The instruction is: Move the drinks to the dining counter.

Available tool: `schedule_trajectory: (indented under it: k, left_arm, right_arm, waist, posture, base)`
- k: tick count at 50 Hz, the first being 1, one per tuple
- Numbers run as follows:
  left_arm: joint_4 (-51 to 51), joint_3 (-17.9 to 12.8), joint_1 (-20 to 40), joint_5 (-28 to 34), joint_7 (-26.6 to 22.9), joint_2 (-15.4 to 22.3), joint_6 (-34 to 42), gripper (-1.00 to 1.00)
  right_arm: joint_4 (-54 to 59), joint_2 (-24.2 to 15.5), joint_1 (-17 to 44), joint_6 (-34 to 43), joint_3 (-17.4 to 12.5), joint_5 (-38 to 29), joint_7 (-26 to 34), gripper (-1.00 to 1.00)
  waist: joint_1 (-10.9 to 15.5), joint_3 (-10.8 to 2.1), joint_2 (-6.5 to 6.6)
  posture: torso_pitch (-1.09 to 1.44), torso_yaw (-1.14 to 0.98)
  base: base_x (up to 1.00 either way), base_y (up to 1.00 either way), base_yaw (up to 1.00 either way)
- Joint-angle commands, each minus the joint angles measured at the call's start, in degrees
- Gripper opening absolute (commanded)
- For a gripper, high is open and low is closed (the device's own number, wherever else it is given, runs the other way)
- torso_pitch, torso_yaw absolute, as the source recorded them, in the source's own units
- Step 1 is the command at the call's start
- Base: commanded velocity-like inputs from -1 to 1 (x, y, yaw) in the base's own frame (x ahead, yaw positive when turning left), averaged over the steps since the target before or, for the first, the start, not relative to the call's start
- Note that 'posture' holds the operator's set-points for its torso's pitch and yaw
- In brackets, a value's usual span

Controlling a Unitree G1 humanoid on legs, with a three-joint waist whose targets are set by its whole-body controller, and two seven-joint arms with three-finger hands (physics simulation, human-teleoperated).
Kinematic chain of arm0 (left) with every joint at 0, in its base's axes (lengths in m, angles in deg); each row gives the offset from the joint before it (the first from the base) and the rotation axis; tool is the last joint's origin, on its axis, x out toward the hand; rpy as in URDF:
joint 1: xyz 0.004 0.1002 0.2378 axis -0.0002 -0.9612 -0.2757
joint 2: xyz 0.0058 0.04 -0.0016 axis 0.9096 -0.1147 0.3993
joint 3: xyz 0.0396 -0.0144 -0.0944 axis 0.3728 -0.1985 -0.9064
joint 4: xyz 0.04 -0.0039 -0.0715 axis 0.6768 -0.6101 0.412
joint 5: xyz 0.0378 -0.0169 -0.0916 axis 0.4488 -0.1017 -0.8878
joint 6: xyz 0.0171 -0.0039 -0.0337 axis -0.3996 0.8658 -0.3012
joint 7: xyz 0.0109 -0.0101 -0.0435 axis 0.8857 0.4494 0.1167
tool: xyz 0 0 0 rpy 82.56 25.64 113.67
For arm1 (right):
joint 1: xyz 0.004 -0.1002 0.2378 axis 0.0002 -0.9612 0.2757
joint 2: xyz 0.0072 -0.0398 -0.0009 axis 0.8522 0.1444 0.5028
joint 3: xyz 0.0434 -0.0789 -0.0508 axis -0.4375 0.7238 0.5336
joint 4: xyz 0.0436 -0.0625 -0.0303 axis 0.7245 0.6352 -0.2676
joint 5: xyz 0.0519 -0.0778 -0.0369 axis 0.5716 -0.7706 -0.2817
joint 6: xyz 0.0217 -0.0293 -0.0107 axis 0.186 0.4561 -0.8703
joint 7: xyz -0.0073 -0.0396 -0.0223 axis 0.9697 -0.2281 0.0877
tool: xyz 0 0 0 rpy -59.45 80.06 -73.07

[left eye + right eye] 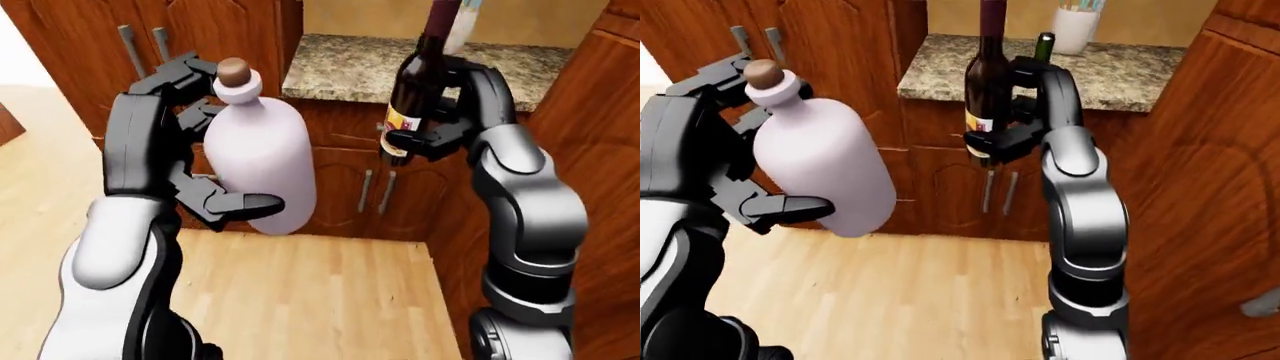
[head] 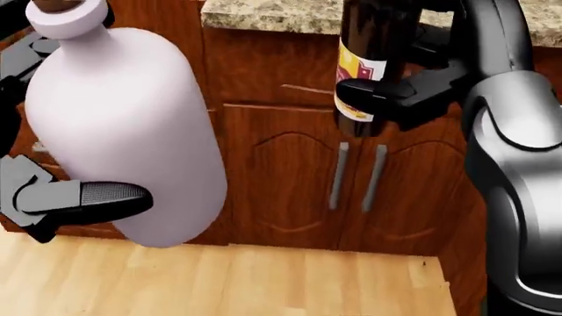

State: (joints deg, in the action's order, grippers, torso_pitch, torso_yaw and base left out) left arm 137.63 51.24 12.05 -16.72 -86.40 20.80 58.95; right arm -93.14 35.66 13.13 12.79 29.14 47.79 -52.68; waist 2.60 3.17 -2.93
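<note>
Left hand [image 1: 215, 199] clamped round fat pale-pink corked bottle [image 1: 260, 169]; right hand [image 1: 425, 135] gripping dark labelled wine bottle [image 1: 415, 90], both airborne off granite counter [image 1: 420, 67]. Slip risk: heavy bottles, walking jolts.

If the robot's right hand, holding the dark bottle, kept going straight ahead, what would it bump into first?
Probably the granite counter edge above the cabinet doors; the right hand and dark bottle point there, though depth is unclear.
</note>
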Motion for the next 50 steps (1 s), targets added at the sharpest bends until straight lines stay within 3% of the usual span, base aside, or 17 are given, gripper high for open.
schedule_trajectory:
  k: [1, 2, 3, 4, 6, 8, 10, 11, 14, 21, 26, 27, 29, 33, 38, 39, 50]
  left_arm:
    - [0.4, 0.1, 1.02, -0.63, 0.13, 0.25, -1.28, -1.0]
    - [0.35, -0.07, 0.97, -0.85, 0.2, 0.33, -1.35, -1.0]
    - [0.34, -0.38, 0.91, -1.07, 0.23, 0.51, -1.45, -1.0]
    - [0.25, -0.79, 0.82, -1.35, 0.19, 0.66, -1.6, -1.0]
    - [0.53, -1.55, 1.05, -1.9, 0.24, 1.09, -1.08, -1.0]
    - [0.34, -1.93, 1.14, -2.35, 0.42, 1.39, -1.15, -1.0]
    - [-0.09, -2.52, 1.51, -2.91, 0.61, 1.84, -1.21, -1.0]
    - [-0.16, -2.77, 1.87, -3.17, 0.69, 2.19, -0.91, -1.0]
    - [-0.69, -3.65, 2.6, -3.93, 0.91, 3.23, -0.79, -1.0]
    - [-0.56, -5.07, 3.58, -5.5, 1.53, 4.88, 0.13, -1.0]
    - [-0.49, -5.21, 3.43, -6.24, 2.07, 5.19, 0.1, -1.0]
    - [-0.47, -5.19, 3.4, -6.41, 2.21, 5.19, 0.06, -1.0]
    - [-0.44, -5.06, 3.23, -6.61, 2.45, 5.2, -0.06, -1.0]
    - [-0.61, -4.99, 2.69, -6.98, 2.86, 5.18, -0.66, -1.0]
    - [-0.74, -4.74, 2.52, -7.23, 3.29, 5.16, -1.0, -1.0]
    - [-0.91, -4.71, 2.38, -7.24, 3.36, 5.14, -1.25, -1.0]
    - [-0.69, -4.49, 1.82, -7.48, 3.72, 5.01, -1.57, -1.0]
  right_arm:
    - [-2.51, -0.41, 1.64, -3.95, -1.12, -0.32, -0.15, -1.0]
    - [-2.41, -0.28, 1.46, -4.18, -1.02, -0.32, 0.18, -1.0]
    - [-2.5, -0.04, 1.11, -4.39, -0.8, -0.34, 0.48, -1.0]
    - [-2.69, 0.12, 1.06, -4.29, -0.75, -0.43, 0.63, -1.0]
    - [-2.77, 0.29, 1.03, -4.25, -0.59, -0.59, 1.05, -1.0]
    - [-2.82, 0.37, 1.16, -4.18, -0.53, -0.8, 1.32, -1.0]
    - [-2.57, 0.59, 1.03, -4.58, -0.19, -1.02, 1.75, -1.0]
    - [-2.59, 0.68, 1.09, -4.55, -0.19, -1.1, 1.95, -1.0]
    - [-2.48, 0.88, 1.16, -4.72, -0.14, -1.5, 2.26, -1.0]
    - [-2.28, 1.8, 0.75, -5.56, 0.53, -2.45, 2.75, -1.0]
    - [-2.19, 2.21, 0.46, -5.98, 0.69, -2.86, 3.1, -1.0]
    - [-2.25, 2.25, 0.49, -6.03, 0.68, -2.96, 3.13, -1.0]
    - [-2.15, 2.37, 0.47, -6.24, 0.54, -2.94, 3.18, -1.0]
    - [-2.03, 2.37, 0.25, -6.72, 0.36, -2.88, 3.2, -1.0]
    - [-2.03, 2.28, 0.15, -6.98, 0.11, -2.72, 3.16, -1.0]
    - [-1.91, 2.26, 0.1, -7.15, 0.1, -2.69, 3.15, -1.0]
    - [-2.66, 2.26, -0.28, -6.96, 0.2, -2.43, 3.07, -1.0]
  waist:
    - [-0.95, -2.01, -1.78]
    - [-0.29, -3.14, -4.83]
    - [-1.49, -0.57, -0.08]
    - [-0.48, -0.8, -1.3]
    - [-1.2, -1.51, -0.14]
    - [-1.68, -0.3, 2.1]
    - [-0.91, -2.49, 8.04]
    - [-0.87, -1.13, 6.16]
    - [0.34, -2.49, 5.42]
    - [-0.9, -0.47, 2.19]
    - [-0.93, -2.41, -2.58]
    - [-1.3, -0.83, -1.47]
    - [-0.46, -1.6, -1.44]
    - [-1.03, -1.07, 1.77]
    - [-1.85, -3.21, 7.84]
    - [-1.41, -1.89, 7.48]
    - [-1.16, -1.09, 1.08]
  posture:
    - [0.0, 0.0]
    - [0.0, 0.0]
    - [0.0, 0.0]
    - [0.0, 0.0]
    - [0.0, 0.0]
    - [0.0, 0.0]
    - [0.0, 0.0]
    - [0.0, 0.0]
    - [0.0, 0.0]
    - [0.0, 0.0]
    - [0.0, 0.0]
    - [0.0, 0.0]
    - [0.0, 0.0]
    - [0.0, 0.0]
    - [0.0, 0.0]
    - [0.0, 0.0]
    - [0.0, 0.0]
  base:
    - [0.0, 0.0, 1.0]
    - [0.0, 0.0, 1.0]
    - [0.0, 0.0, 1.0]
    - [0.0, 0.0, 1.0]
    - [0.0, 0.0, 1.0]
    - [0.0, 0.0, 1.0]
    - [0.0, 0.0, 1.0]
    - [0.0, 0.0, 1.0]
    - [0.0, 0.0, 1.0]
    - [0.0, 0.0, 1.0]
    - [0.0, 0.0, 1.0]
    - [0.0, 0.0, 1.0]
    - [0.0, 0.0, 1.0]
    - [0.0, 0.0, 1.0]
    - [0.0, 0.0, 1.0]
    - [0.0, 0.0, 1.0]
    - [0.0, 0.0, 1.0]
